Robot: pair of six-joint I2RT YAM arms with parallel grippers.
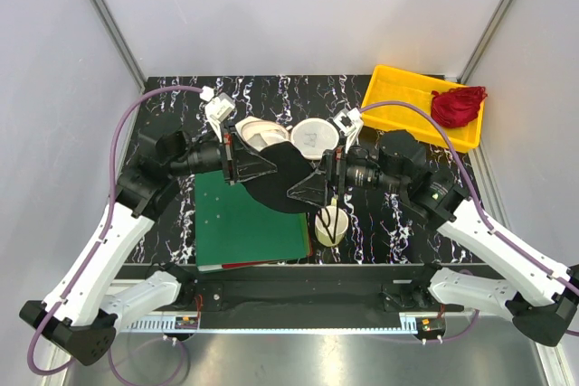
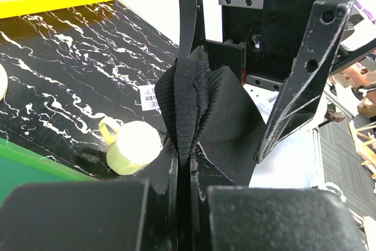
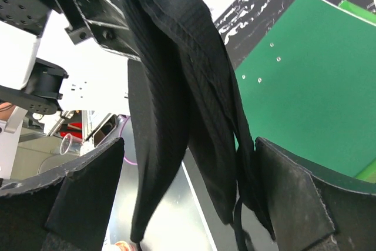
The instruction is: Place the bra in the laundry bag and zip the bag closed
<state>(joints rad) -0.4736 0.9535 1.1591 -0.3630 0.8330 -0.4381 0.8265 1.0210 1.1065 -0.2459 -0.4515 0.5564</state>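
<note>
Hanging above the table between two claws, one black bra (image 2: 205, 110) is pinched in the clenched left claw (image 2: 189, 174). The right claw (image 3: 185, 145) is spread wide, a finger on either side of the drooping cloth without squeezing it. One round cream mesh bag (image 1: 314, 139) lies on the table just beyond both claws. One cream cup (image 1: 331, 223) stands under the right claw, one green board (image 1: 244, 223) under the left. Well off to the right claw's far side, one yellow tray (image 1: 398, 110) holds one red cloth (image 1: 457, 104).
</note>
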